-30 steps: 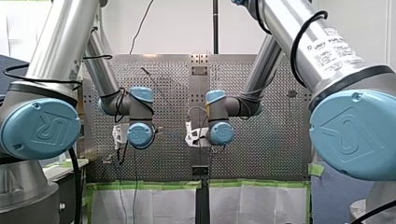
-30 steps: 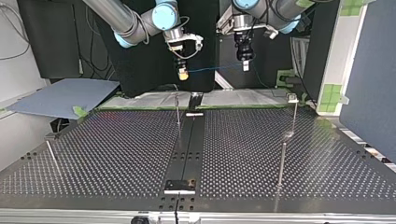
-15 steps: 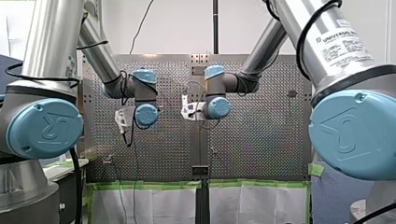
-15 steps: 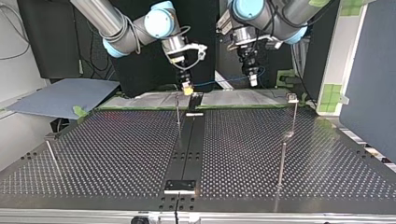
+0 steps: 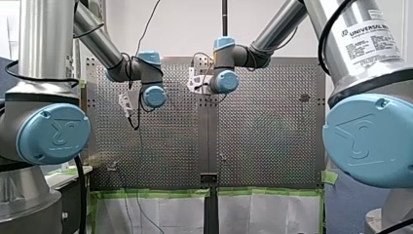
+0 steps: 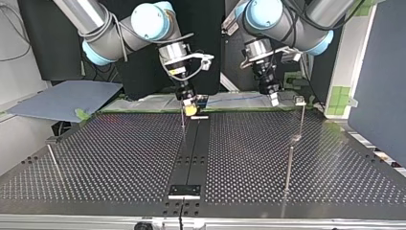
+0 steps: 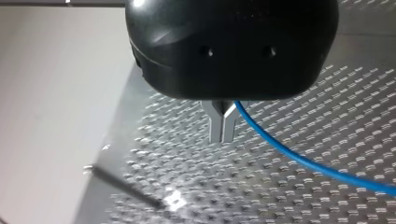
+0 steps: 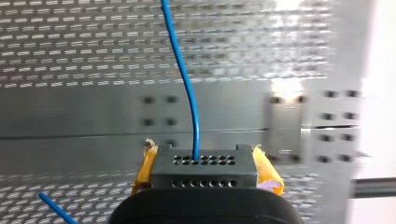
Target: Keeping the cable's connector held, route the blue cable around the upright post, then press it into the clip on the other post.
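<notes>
Counted from the top view: 2 silver robot arms with blue joint caps [image 6: 110,40], each with 1 gripper: my left gripper [image 6: 274,99], black with metal fingers, and my right gripper [image 6: 191,109], yellow-padded. There was 1 thin blue cable [image 6: 234,99] and 1 grey perforated connector block [image 8: 204,166]. 4 thin upright metal posts [image 6: 183,122] stood on 1 dark perforated table [image 6: 119,153]; 2 had small heads on top. 1 black centre rail [image 6: 194,153] bore 2 small plates [image 6: 184,191]. 1 flat blue-grey sheet [image 6: 62,98] lay off-table.

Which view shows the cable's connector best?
Right wrist view: the connector sits large between yellow pads, blue cable leaving it. Top view shows only a speck; front and left wrist views show none.
</notes>
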### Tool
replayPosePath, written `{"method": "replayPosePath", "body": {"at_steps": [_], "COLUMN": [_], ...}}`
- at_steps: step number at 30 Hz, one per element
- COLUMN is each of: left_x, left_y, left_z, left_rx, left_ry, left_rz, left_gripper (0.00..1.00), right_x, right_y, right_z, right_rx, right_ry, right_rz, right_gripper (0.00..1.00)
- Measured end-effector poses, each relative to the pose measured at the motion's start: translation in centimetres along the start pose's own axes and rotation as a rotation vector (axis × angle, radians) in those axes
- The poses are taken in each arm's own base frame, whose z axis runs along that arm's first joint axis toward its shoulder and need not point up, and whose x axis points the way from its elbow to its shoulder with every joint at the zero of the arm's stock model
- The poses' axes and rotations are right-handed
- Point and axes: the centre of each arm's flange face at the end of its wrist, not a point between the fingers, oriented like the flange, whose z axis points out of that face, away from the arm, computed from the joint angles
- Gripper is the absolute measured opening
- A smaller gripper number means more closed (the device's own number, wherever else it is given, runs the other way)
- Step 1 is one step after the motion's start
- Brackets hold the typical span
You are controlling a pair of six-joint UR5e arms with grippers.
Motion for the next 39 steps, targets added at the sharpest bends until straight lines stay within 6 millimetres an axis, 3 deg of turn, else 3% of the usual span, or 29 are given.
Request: {"method": "replayPosePath", "body": {"at_steps": [2,8,18,27,33,39], "left_x": [-1.2,-5.3,-12.7,-18.6,-20.0,-20.0], "left_y": [-0.2,-0.8,-1.5,-1.5,-1.0,-0.5], "left_z": [0.6,2.3,4.4,6.2,8.7,11.6], "left_rx": [-0.007,-0.025,-0.022,-0.006,-0.007,-0.009], "left_ry": [-0.014,-0.063,-0.143,-0.201,-0.201,-0.177], "left_rz": [-0.004,-0.014,-0.032,-0.028,0.010,0.052], "left_gripper": [0.00,0.00,0.00,0.00,0.00,0.00], "right_x": [1.7,4.3,5.7,8.6,9.5,9.0], "right_y": [-0.1,-0.1,-0.4,-0.8,-1.1,-1.6], "right_z": [0.2,1.2,3.3,4.9,6.2,7.6], "right_rx": [0.006,0.021,0.041,0.058,0.069,0.076], "right_ry": [0.024,0.065,0.082,0.130,0.149,0.134], "right_rz": [0.007,0.021,0.025,0.047,0.052,0.052], "right_gripper": [0.00,0.00,0.00,0.00,0.00,0.00]}}
